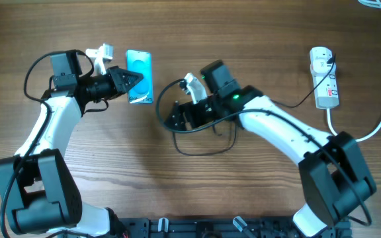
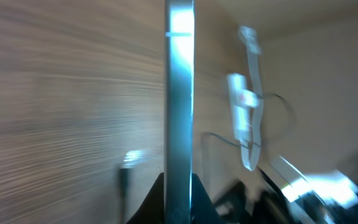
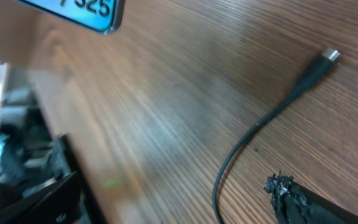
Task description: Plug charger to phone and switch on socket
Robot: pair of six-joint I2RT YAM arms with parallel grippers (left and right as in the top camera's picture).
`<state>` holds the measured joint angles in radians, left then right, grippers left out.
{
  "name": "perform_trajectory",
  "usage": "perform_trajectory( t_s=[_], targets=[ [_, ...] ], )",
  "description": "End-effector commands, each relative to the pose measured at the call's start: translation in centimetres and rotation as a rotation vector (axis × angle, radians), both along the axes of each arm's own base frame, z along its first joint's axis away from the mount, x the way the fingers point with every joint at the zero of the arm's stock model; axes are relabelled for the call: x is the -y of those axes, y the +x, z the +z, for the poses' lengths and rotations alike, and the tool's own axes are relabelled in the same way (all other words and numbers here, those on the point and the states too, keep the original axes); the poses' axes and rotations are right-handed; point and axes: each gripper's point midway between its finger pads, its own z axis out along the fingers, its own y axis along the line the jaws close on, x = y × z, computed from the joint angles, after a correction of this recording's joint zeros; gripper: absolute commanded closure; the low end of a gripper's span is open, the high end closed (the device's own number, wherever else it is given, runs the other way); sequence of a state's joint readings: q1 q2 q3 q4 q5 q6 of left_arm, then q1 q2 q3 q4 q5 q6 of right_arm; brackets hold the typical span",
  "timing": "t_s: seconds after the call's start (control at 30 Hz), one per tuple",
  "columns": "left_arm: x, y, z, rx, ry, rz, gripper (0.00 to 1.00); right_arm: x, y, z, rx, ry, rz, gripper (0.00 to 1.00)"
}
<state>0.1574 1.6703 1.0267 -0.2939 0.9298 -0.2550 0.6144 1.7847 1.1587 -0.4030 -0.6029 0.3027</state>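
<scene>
Raised nearest the overhead lens, the left arm (image 1: pixel 42 125) and right arm (image 1: pixel 283 129) bend over the wooden table (image 1: pixel 256 39). At the far right lies the socket (image 1: pixel 324 78). The left tool (image 1: pixel 131 80) is pinched on the phone (image 1: pixel 139 76), whose edge runs between its fingers (image 2: pixel 156 205). The right tool (image 1: pixel 176 118) gapes wide, holding nothing. Just beside it the charger (image 3: pixel 253 132) lies loose on the table, its plug end apart from the phone.

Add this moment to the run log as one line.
left end effector: shut on phone | right end effector: open, empty | charger: tip loose, not in phone | socket: untouched
</scene>
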Motion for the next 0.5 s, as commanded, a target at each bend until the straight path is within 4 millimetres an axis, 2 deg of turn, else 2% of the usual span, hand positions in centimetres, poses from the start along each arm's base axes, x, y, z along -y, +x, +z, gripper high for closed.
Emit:
perform_trajectory(
  t_s=[0.0,0.13,0.33,0.43,0.47],
  targets=[
    [-2.6,1.1,-2.0,-0.079,0.119,0.157,0.96,0.0,1.1,-1.0,0.038,-0.163,-0.217,0.04],
    [-2.6,1.1,-2.0,-0.079,0.119,0.157,0.96,-0.6,1.3,-0.9,0.089,-0.223,-0.309,0.12],
    [-2.6,1.1,-2.0,-0.079,0.118,0.157,0.96,0.5,2.8,-1.6,0.142,-0.286,-0.405,0.37],
    [-2.6,1.1,-2.0,-0.079,0.119,0.157,0.96,-0.3,2.9,-2.5,0.154,-0.286,-0.398,0.44],
    [-2.6,1.1,-2.0,-0.079,0.118,0.157,0.96,-0.5,2.9,-2.9,0.155,-0.289,-0.394,0.50]
  ],
)
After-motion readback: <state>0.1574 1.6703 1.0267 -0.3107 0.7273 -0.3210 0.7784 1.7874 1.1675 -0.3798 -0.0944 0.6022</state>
